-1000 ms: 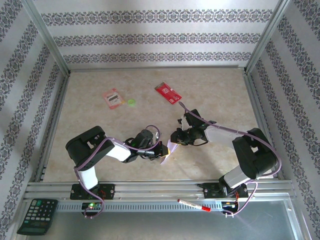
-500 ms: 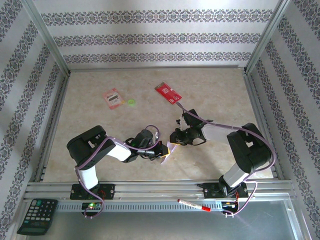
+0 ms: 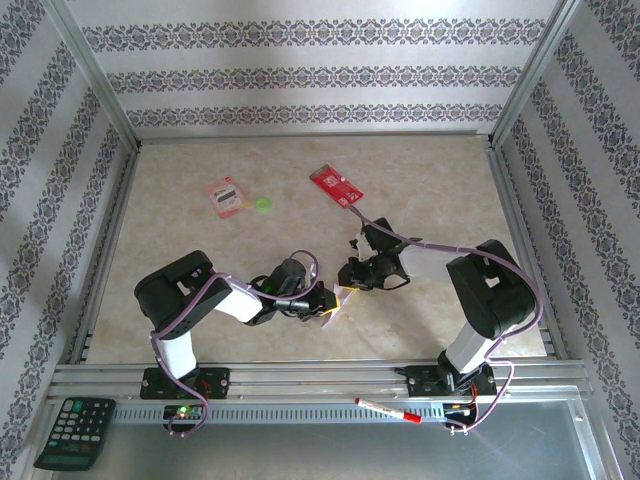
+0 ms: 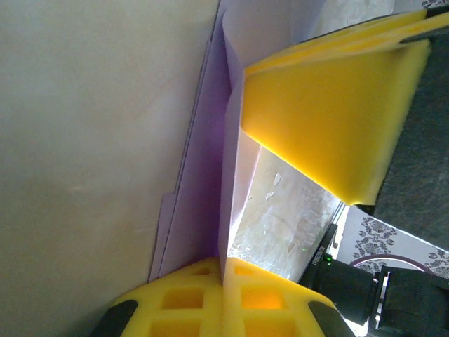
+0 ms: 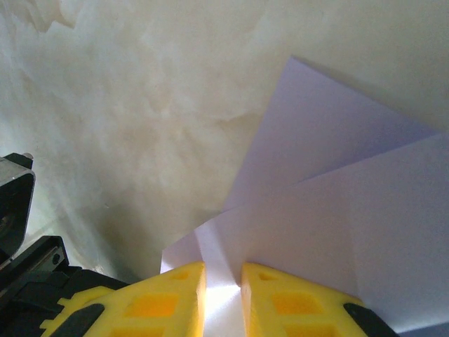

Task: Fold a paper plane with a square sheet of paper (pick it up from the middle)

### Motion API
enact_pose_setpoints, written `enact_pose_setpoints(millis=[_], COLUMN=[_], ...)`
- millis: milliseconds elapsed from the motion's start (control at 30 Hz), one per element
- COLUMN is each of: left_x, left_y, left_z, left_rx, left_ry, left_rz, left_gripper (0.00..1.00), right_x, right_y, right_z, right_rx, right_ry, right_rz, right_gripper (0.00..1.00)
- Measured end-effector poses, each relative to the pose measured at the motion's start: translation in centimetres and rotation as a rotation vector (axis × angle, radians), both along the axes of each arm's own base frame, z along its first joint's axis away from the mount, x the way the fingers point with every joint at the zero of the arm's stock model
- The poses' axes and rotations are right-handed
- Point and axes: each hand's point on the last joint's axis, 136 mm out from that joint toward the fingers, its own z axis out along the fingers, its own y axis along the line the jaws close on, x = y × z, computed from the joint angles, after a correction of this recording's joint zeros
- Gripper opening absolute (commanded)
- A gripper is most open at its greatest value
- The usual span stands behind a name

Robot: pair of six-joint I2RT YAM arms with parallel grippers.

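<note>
Yellow foam fingers [image 5: 161,302] pinch creased lilac paper [image 5: 337,203].

No text legible anywhere, red card [image 3: 336,186] in the upper middle of the top view with white print too small to read, pink-red packet [image 3: 226,196] to its left with a dark mark — unreadable, calculator [image 3: 75,432] at lower left — key markings blurred

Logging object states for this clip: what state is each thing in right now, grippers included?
sheet of paper: partly folded, held in the left gripper
left gripper: shut on the sheet of paper
right gripper: partly open at the sheet of paper
red card: flat on the table, untouched
pink-red packet: flat on the table, untouched
</note>
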Motion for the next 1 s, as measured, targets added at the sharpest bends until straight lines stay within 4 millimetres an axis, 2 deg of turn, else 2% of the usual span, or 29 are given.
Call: enact_pose_setpoints(millis=[167, 300, 767, 1000], left_x=[0.1, 0.2, -0.1, -1.2], left_y=[0.1, 0.1, 1.0, 2.3], left_z=[0.0, 0.0, 1.4, 2.1], left_rx=[0.0, 0.0, 0.046, 0.134], left_ry=[0.001, 0.0, -0.034, -0.078], left_rz=[0.004, 0.005, -0.003, -0.053], left_gripper=[0.0, 0.06, 0.27, 0.42], right_x=[0.1, 0.1, 0.1, 0.0], right_y=[0.1, 0.1, 0.0, 0.1], right_z=[-0.1, -0.2, -0.3, -0.3], right_rx=[-0.002, -0.003, -0.002, 0.0], right_ry=[-0.001, -0.004, -0.015, -0.015], right_rz=[0.006, 0.012, 0.024, 0.026], right_gripper=[0.22, 0.22, 0.21, 0.21])
